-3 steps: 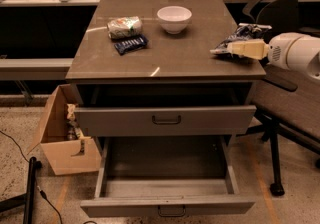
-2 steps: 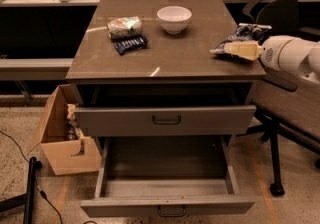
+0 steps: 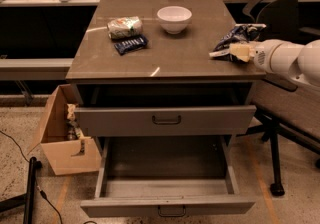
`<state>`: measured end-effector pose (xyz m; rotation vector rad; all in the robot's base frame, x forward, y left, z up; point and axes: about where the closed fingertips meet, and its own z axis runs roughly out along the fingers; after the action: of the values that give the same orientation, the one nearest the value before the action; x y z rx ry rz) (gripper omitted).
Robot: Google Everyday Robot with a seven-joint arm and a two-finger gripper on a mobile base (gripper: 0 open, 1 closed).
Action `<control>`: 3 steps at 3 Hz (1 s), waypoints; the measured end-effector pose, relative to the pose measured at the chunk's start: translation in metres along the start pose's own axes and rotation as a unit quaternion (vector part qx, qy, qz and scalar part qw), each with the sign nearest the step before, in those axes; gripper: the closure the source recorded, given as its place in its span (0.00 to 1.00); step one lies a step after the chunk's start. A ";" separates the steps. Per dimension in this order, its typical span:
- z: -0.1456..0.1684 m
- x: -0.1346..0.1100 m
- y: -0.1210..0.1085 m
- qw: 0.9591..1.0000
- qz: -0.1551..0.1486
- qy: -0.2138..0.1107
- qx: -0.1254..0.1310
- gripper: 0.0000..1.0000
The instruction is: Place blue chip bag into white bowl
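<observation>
The blue chip bag (image 3: 236,35) lies crumpled at the right edge of the brown cabinet top (image 3: 170,60). The white bowl (image 3: 174,18) stands upright and empty at the back middle, well left of the bag. My gripper (image 3: 239,51) reaches in from the right on its white arm (image 3: 292,60). It sits at the bag's near right side, at tabletop height, overlapping the bag's lower edge. Whether it grips the bag does not show.
A pale rolled bag (image 3: 124,26) and a small flat dark blue packet (image 3: 130,44) lie left of the bowl. The bottom drawer (image 3: 167,183) is pulled far out and the one above (image 3: 165,118) slightly. A cardboard box (image 3: 60,140) stands at the left, a chair (image 3: 274,10) behind the right.
My arm and gripper have moved a little to the left, closer onto the blue chip bag. The bag has shifted slightly; the bowl and the other packets have not moved.
</observation>
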<state>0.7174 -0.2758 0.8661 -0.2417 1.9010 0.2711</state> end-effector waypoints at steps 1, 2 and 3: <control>0.008 0.001 0.004 1.000 0.001 0.001 -0.004 0.87; 0.013 -0.031 0.014 0.999 -0.001 -0.031 -0.017 1.00; 0.007 -0.094 0.034 0.996 -0.018 -0.082 -0.033 1.00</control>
<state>0.7455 -0.2374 0.9550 -0.2904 1.7257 0.3205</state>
